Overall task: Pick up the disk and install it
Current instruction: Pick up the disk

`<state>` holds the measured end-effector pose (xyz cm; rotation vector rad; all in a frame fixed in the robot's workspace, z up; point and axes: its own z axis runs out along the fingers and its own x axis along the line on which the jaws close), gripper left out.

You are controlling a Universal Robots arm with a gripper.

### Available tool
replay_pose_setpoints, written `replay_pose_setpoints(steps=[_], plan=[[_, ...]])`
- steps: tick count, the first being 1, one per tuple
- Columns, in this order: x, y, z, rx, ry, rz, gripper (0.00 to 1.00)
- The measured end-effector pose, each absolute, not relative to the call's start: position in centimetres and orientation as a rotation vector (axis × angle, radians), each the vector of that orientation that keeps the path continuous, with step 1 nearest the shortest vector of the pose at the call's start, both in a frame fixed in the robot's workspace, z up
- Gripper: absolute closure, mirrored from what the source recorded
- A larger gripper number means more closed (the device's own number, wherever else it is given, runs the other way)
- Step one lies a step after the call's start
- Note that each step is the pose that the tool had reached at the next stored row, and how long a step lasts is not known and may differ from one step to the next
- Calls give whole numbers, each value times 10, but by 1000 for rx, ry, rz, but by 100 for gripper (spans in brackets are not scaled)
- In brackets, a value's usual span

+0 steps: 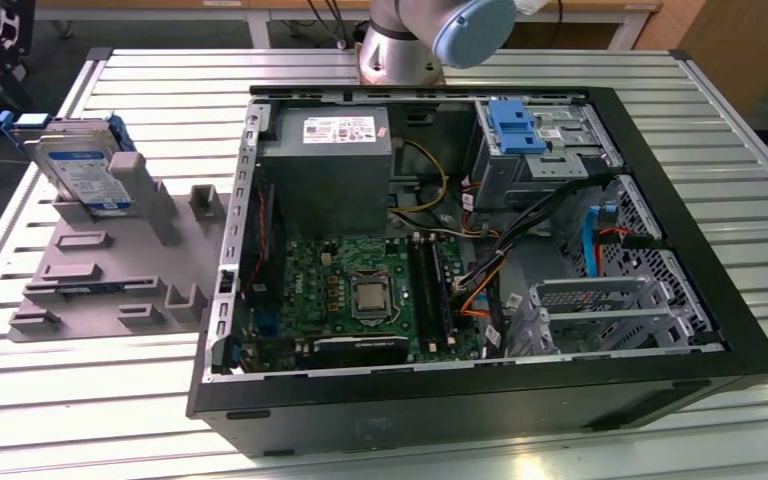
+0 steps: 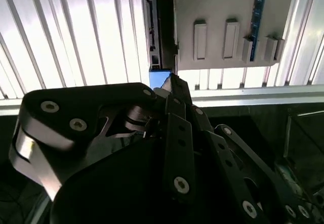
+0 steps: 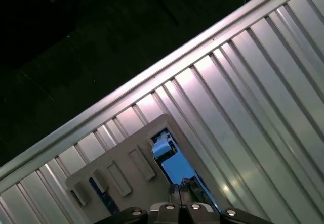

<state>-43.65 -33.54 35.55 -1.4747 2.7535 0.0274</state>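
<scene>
exterior view: the disk (image 1: 81, 172) is stood on edge in a grey holder (image 1: 97, 275), long axis near upright, beside an open computer case (image 1: 491, 400). second wrist view: the gripper (image 2: 174, 87) is held just above it, seemingly apart; open or closed cannot be told. first wrist view: a slatted table (image 3: 253, 82) is seen beneath.

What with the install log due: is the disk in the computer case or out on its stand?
Out. The disk leans on edge in the grey stand, beside the open computer case.

Open-topped case (image 1: 491, 400) — cables (image 1: 539, 208) across its middle
</scene>
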Motion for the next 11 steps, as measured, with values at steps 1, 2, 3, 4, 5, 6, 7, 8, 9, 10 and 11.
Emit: replay_pose_setpoints(steps=[1, 2, 3, 4, 5, 6, 7, 8, 9, 10, 11], plan=[[-437, -335, 355, -1499, 2740, 28, 89], [-437, -335, 355, -1524, 2727, 28, 89], [-437, -335, 354, -1549, 2713, 28, 89], [-437, -335, 354, -1573, 2699, 28, 89], [-437, -335, 354, -1597, 2685, 29, 89], [-437, -335, 354, -1624, 2669, 29, 89], [-437, -335, 353, -1648, 2655, 29, 89], [-437, -335, 353, -1672, 2640, 29, 89], [-437, -335, 353, -1695, 2625, 30, 89], [-437, -335, 353, -1719, 2610, 30, 89], [-437, -335, 352, -1742, 2594, 30, 89]])
